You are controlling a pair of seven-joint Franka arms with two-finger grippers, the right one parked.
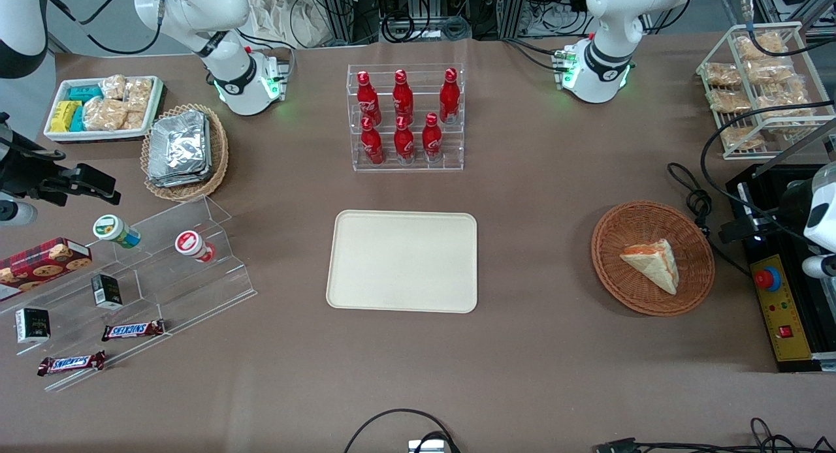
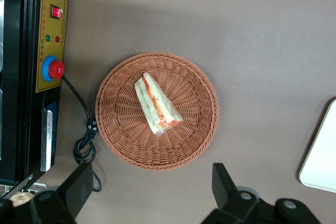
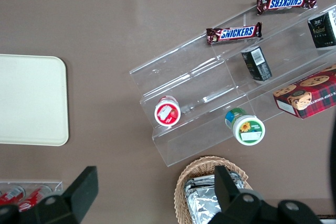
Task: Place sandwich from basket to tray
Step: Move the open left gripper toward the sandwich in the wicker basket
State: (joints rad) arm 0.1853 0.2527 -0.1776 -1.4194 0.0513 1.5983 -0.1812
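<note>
One sandwich [image 2: 157, 104] lies in the basket [image 2: 118, 145], judged light, soft and crushable, best pinched across its bread faces; end effector [image 2: 149, 195] hovers above, wide open, empty.

White rounded arm [image 1: 607, 42], green-lit base, black gripper [image 2: 152, 192] fingers [image 2: 223, 182]

One sandwich [image 1: 653, 264] lay in one reddish-brown basket [image 1: 614, 270], and one cream tray [image 1: 403, 260] sat at the table's middle. Six red bottles [image 1: 403, 113] stood in one clear rack. A second, tan basket [image 1: 219, 153] held a stack of foil packets [image 1: 177, 147]. The clear stepped stand [image 1: 163, 270] carried two lidded cups [image 1: 117, 231], two Snickers bars [image 1: 132, 329], two small dark boxes [image 1: 106, 291] and one cookie box [image 1: 42, 262]. One gripper [image 2: 149, 192] hung above the basket, jaws apart.
</note>
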